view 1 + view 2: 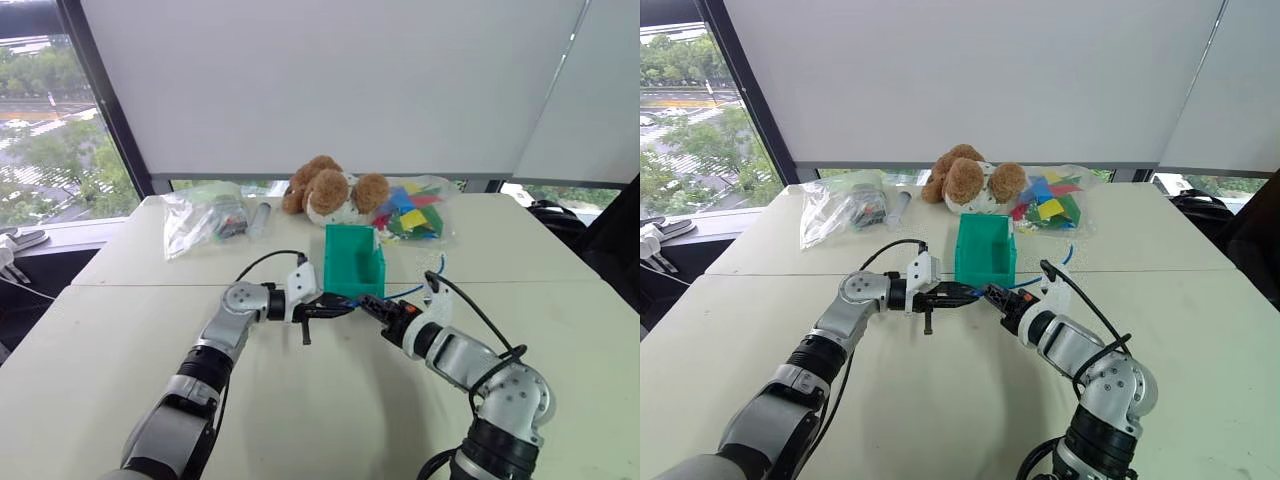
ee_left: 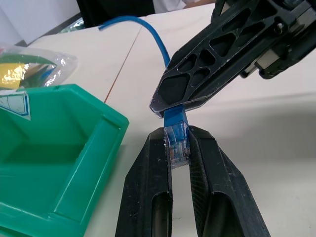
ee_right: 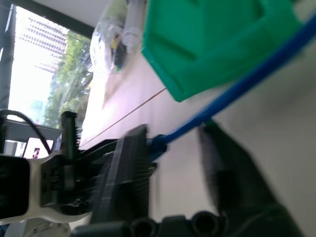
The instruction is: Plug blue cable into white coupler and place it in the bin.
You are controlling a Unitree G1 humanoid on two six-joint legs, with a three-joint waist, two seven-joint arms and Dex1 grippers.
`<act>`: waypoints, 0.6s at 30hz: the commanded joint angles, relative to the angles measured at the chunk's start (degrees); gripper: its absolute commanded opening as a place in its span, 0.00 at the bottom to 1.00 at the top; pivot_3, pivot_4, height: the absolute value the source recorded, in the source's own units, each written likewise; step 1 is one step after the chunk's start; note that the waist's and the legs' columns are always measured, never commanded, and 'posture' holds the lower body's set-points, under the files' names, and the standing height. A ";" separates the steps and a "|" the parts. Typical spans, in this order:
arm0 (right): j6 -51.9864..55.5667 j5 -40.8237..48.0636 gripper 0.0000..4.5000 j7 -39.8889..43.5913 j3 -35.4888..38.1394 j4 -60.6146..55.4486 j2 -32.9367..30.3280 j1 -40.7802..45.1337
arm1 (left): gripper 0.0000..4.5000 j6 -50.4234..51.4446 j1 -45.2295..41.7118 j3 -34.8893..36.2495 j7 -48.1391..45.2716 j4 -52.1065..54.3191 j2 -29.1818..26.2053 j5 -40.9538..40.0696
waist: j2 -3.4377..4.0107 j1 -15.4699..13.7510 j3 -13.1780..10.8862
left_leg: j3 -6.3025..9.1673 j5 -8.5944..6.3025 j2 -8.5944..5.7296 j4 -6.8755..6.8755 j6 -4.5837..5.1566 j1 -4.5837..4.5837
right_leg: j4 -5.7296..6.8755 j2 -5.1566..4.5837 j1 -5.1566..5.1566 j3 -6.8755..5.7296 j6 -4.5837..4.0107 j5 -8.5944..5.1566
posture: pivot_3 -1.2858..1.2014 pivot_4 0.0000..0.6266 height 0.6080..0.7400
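Cable plug passed between my two tools, beside the bin (image 1: 352, 262).

My left tool (image 2: 178, 163) pinches the cable (image 2: 148, 37) plug; its axis runs into my right tool (image 2: 170, 106), whose closure I cannot tell.

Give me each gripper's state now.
Left gripper: shut on the blue cable's plug.
Right gripper: cannot tell, closing on the cable behind the plug.

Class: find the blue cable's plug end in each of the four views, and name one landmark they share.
Left eye view: thin blue cable between both pincers, before the teal-green plastic bin.
Right eye view, same spot.
Left wrist view: plug centre, clamped.
Right wrist view: cable running diagonally.
Shared landmark: the bin.
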State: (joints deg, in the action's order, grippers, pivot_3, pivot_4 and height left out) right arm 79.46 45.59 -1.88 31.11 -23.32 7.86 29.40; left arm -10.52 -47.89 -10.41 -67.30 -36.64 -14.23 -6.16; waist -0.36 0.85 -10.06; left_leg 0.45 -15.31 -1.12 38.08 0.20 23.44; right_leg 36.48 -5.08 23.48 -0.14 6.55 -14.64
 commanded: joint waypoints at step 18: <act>-3.17 11.41 0.00 -7.18 -0.13 0.42 -2.12 4.71 | 0.86 8.67 0.65 1.20 -2.54 7.42 -3.01 -3.36 | 0.02 0.05 -0.01 | 0.01 0.00 0.03 -0.01 0.00 0.00 | -0.01 0.00 0.01 0.02 0.00 0.00 | 0.52 0.24 1.00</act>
State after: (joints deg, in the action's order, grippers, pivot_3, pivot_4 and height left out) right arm 77.09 54.76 -8.81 30.66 -22.10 6.74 32.78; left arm -2.81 -47.50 -10.33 -69.42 -31.86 -16.11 -8.24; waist -0.35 0.89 -10.07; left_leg 0.46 -15.31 -1.09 38.07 0.20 23.44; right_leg 36.48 -5.08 23.49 -0.12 6.55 -14.65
